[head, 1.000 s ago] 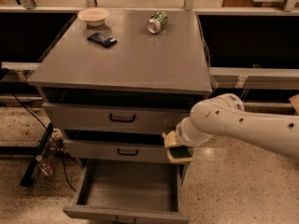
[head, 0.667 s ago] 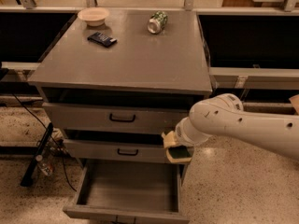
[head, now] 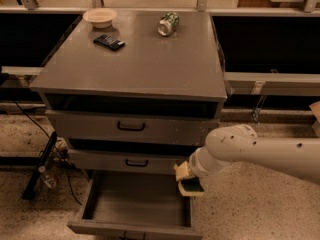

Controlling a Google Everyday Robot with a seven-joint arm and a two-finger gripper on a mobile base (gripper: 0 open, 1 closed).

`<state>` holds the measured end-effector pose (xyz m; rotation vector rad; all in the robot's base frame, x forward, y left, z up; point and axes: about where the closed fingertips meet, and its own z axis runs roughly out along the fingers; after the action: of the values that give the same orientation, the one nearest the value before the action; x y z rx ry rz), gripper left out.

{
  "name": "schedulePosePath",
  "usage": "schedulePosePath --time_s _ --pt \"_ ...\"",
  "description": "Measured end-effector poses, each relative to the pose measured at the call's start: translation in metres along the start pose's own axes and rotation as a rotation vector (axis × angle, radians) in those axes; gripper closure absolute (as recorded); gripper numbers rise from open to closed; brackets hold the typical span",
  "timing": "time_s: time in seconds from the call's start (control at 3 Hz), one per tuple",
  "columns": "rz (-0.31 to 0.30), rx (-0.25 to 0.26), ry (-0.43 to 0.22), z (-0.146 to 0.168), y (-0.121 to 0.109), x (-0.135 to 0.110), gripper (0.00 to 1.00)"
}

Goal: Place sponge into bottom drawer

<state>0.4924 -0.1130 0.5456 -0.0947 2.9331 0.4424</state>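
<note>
The sponge (head: 191,187), dark green over a pale yellow base, is held in my gripper (head: 187,180) at the end of the white arm (head: 260,151) that comes in from the right. The gripper is shut on the sponge just above the right rim of the bottom drawer (head: 135,204). That drawer is pulled out, a wide shallow grey tray with nothing visible inside. The sponge hangs over the drawer's right edge, in front of the middle drawer (head: 127,161).
On the cabinet top (head: 135,64) sit a pale bowl (head: 100,17), a flat black packet (head: 109,42) and a green can on its side (head: 169,23). The top drawer (head: 131,126) is shut. Black cables and a stand (head: 40,164) lie on the floor at the left.
My gripper with the sponge has moved slightly lower, toward the open bottom drawer's right edge. Nothing else has moved.
</note>
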Motion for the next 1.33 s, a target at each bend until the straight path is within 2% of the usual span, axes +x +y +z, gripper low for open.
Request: schedulePosePath --time_s 0.33,1.0,1.33 --pt "0.020 -0.007 0.066 0.029 -0.007 0.014 1.00" --pt "0.014 -0.009 0.096 0.044 -0.005 0.017 1.00" --pt "0.027 -0.025 0.182 0.086 -0.005 0.021 1.00"
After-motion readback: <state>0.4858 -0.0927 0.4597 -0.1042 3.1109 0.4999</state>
